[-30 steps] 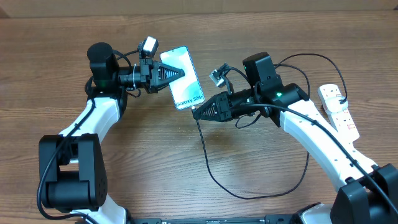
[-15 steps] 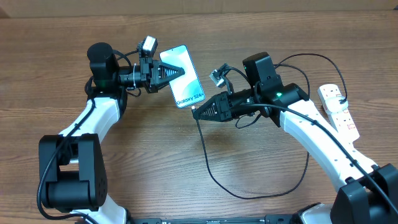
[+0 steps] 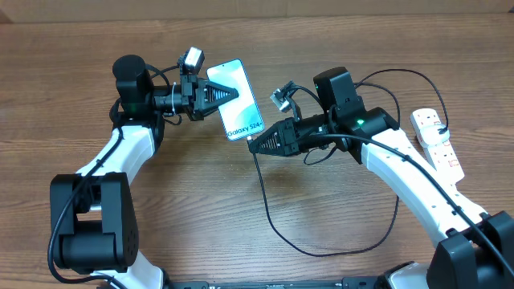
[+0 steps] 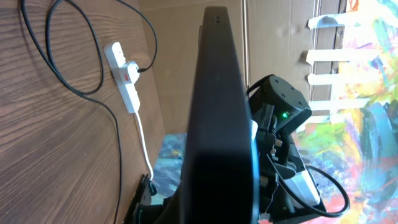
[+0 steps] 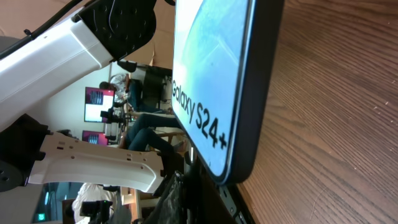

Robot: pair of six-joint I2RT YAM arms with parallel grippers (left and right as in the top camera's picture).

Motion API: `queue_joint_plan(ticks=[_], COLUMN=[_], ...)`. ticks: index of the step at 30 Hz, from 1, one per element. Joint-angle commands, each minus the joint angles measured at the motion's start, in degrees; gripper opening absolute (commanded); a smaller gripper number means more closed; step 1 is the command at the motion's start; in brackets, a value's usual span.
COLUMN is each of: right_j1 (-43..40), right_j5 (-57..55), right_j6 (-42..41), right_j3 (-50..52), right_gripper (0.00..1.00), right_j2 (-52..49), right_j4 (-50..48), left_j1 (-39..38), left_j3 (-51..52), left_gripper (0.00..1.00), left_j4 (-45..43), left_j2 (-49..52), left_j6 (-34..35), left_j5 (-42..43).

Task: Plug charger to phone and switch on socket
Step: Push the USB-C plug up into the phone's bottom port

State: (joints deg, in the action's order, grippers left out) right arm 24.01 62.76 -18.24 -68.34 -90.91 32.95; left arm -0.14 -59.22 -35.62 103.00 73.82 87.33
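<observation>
1. The left gripper (image 3: 228, 93) is clamped shut on the phone (image 3: 242, 111), far and left of centre; the phone is held off the table (image 3: 201, 209), screen up and tilted, its "Galaxy S24+" end pointing near-right.
2. The left fingers (image 3: 218, 92) lie over part of the screen near its middle and leave most of it showing; in the left wrist view the phone's dark edge (image 4: 217, 112) fills the middle and blocks much of the scene behind it.
3. The right gripper (image 3: 255, 145) is closed, just beside the phone's near end; the charger (image 3: 277, 233) runs out from under its tip, so it seems to grip the connector, though the tip itself is hidden between the fingers.
4. The cable drops toward the near edge, loops right and rises again under the right arm (image 3: 401, 160).
5. The socket (image 3: 438, 143) lies at the far right, well apart from the phone; a white plug with a black cable (image 3: 441, 128) sits in it, and its white cord (image 4: 144, 140) trails away.
6. The right arm lies between phone and socket.
</observation>
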Motion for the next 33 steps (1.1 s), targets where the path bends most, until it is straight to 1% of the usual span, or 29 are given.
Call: queue_joint_plan(ticks=[1, 13, 20, 33], right_j1=[-0.13, -0.13, -0.13, -0.13], right_j5=[0.31, 0.31, 0.33, 0.31], right_j6=[-0.02, -1.07, -1.36, -1.53], right_j3=[0.13, 0.13, 0.13, 0.13], right_gripper=[0.04, 0.04, 0.04, 0.04], right_j2=[-0.5, -0.5, -0.5, -0.5], right_j4=[-0.39, -0.42, -1.86, -1.68], left_j1=[0.09, 0.09, -0.37, -1.01], left_j3=[-0.72, -0.72, -0.72, -0.72], left_gripper=[0.04, 0.04, 0.04, 0.04], left_j4=[-0.5, -0.48, -0.48, -1.14], left_j2=[0.07, 0.07, 0.07, 0.07], left_j6=[0.79, 1.7, 2.01, 2.01], left_j5=[1.9, -0.5, -0.5, -0.22])
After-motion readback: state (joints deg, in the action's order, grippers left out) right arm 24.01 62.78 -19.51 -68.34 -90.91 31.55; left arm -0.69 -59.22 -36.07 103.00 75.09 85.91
